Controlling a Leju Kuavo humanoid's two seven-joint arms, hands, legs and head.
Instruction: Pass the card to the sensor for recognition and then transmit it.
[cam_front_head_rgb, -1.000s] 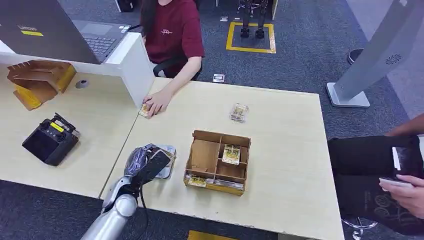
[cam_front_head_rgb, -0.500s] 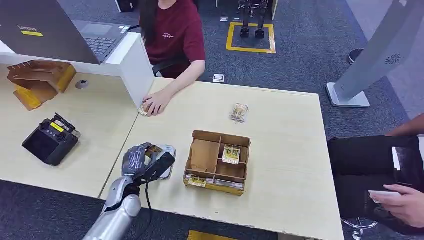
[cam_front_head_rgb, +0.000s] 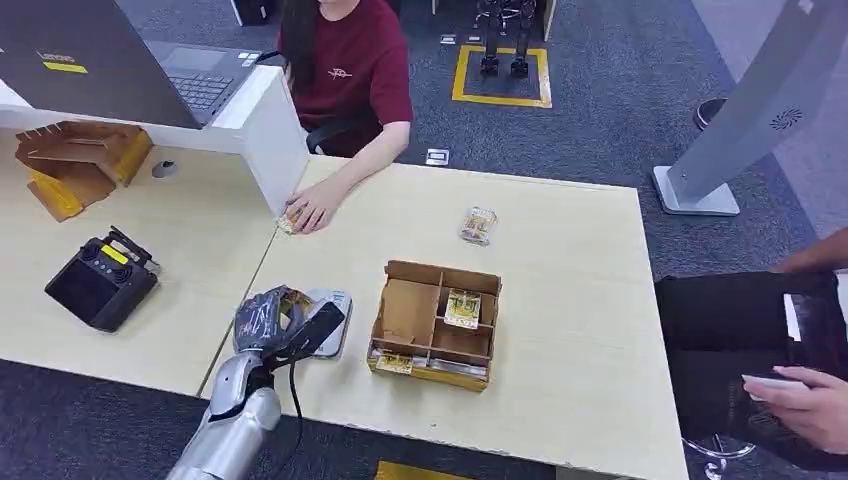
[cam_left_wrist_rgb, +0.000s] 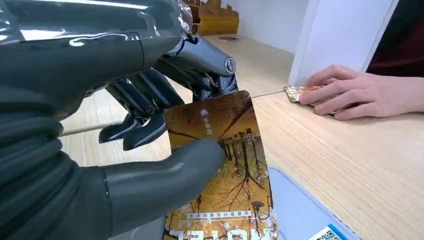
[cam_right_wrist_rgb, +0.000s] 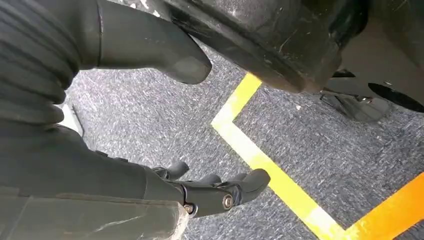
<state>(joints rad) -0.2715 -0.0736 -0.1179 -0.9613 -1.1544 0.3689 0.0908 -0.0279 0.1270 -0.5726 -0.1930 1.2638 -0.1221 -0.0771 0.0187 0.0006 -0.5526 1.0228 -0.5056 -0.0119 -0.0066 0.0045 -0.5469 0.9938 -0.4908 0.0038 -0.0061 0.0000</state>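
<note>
Amber card (cam_left_wrist_rgb: 225, 165) in left hand (cam_front_head_rgb: 270, 320)

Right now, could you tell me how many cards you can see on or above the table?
5 that I can make out: one card in the left hand, one under the person's hand, one lying loose, two in the cardboard organizer at and. More may be hidden.
</note>
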